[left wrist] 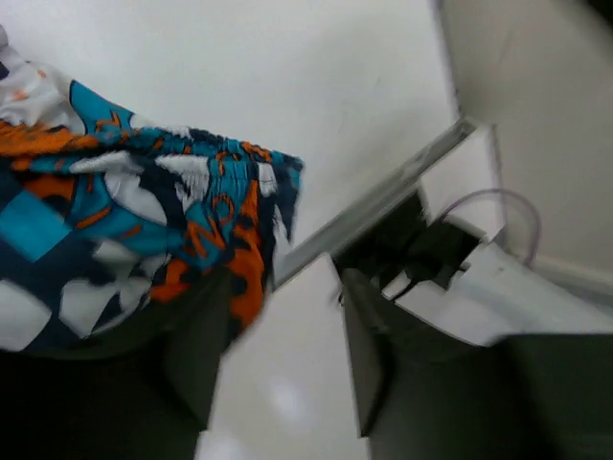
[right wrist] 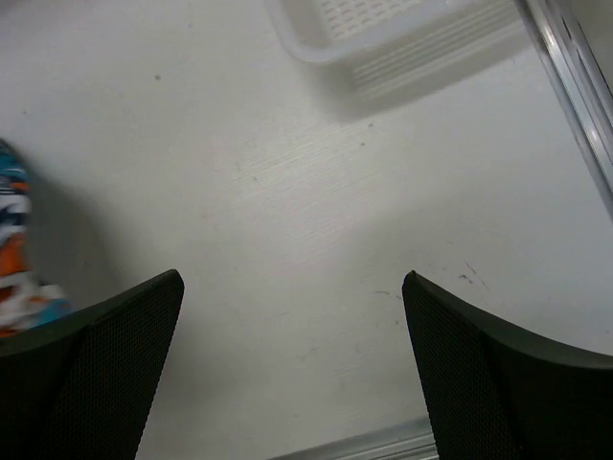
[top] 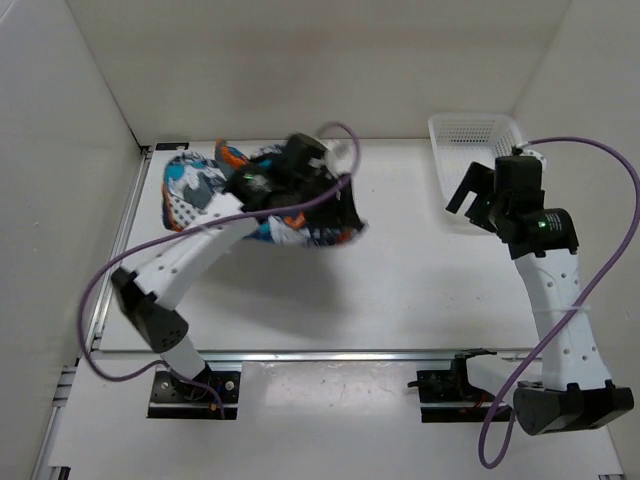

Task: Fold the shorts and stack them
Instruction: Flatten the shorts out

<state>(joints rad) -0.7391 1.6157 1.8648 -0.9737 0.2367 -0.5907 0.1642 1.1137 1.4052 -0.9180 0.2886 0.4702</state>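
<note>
The shorts (top: 200, 190), printed in navy, orange, teal and white, are bunched in the air above the back left of the table, one part reaching right under my left arm. My left gripper (top: 287, 183) hangs at their right end. In the left wrist view its jaws (left wrist: 285, 287) stand apart with bare table between them, and the shorts (left wrist: 124, 220) drape against the outside of the left finger (left wrist: 196, 355). My right gripper (top: 474, 200) is open and empty above bare table (right wrist: 292, 280), well right of the shorts, whose edge (right wrist: 13, 251) shows at the far left.
A white mesh basket (top: 475, 135) stands at the back right, just behind the right gripper; it also shows in the right wrist view (right wrist: 383, 29). A metal rail (top: 300, 354) runs along the near table edge and another (top: 118, 240) along the left side. Walls close the back.
</note>
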